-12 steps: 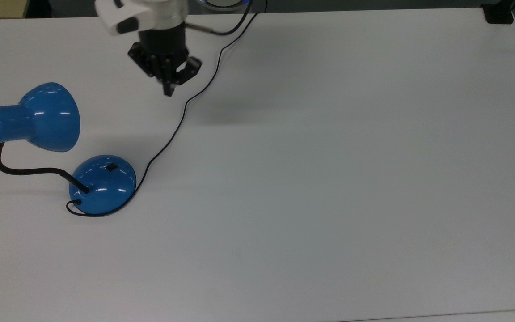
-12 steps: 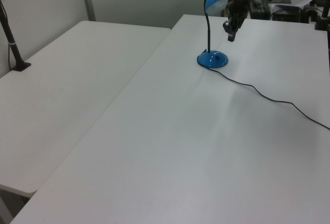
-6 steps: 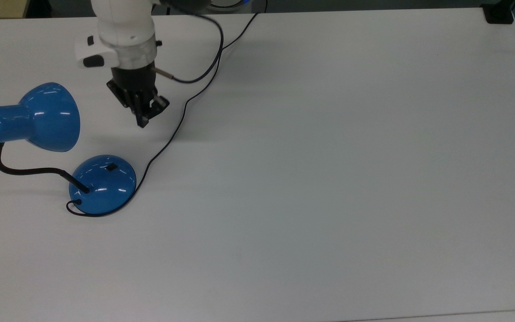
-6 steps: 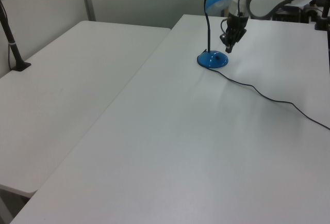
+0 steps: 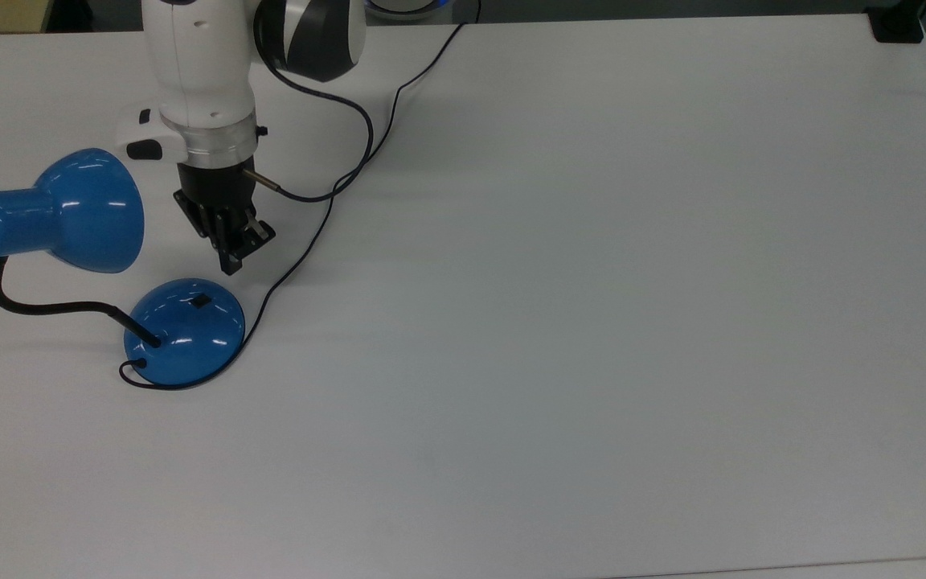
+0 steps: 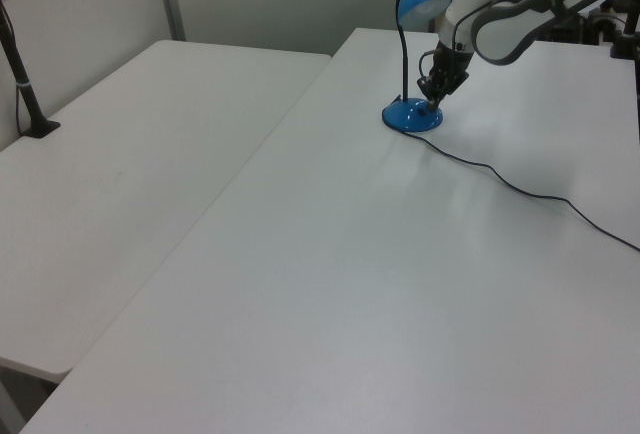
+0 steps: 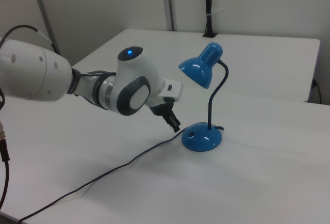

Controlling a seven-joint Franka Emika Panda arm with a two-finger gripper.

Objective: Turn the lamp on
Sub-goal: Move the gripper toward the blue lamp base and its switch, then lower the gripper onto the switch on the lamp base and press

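In the top view, the shade (image 5: 89, 209) crowds the gripper (image 5: 230, 264) at nine o'clock; the cord (image 5: 294, 265) runs at three; toward six, open table (image 5: 592, 322) before the base (image 5: 186, 330).

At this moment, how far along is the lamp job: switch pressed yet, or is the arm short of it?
Done: the pincer has reached the glossy blue desk lamp, beside its domed base. In hand: its tip points down at the small black switch, with a gap between them in the right view. Left: pressing the switch; the bell-shaped shade shows no glow, so the lamp looks off.
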